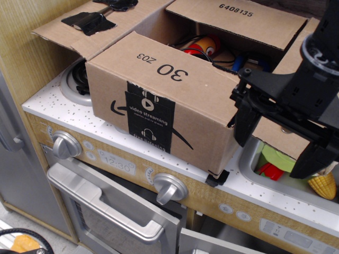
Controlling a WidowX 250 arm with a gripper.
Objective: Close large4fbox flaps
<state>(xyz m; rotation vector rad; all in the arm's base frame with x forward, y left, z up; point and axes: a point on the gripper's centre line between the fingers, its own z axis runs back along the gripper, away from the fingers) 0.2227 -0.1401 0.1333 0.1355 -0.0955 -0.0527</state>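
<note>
While the flaps [95, 26] splay outward, the released end effector [278, 143] hangs beside the large4fbox [159, 100] corner.

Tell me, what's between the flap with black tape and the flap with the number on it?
The open top of the box lies between the taped flap and the numbered flap; this single view shows toys inside.

large4fbox [159, 100] on toy stove | flaps [235, 18] open | gripper [278, 143] fingers spread beside right corner
</note>
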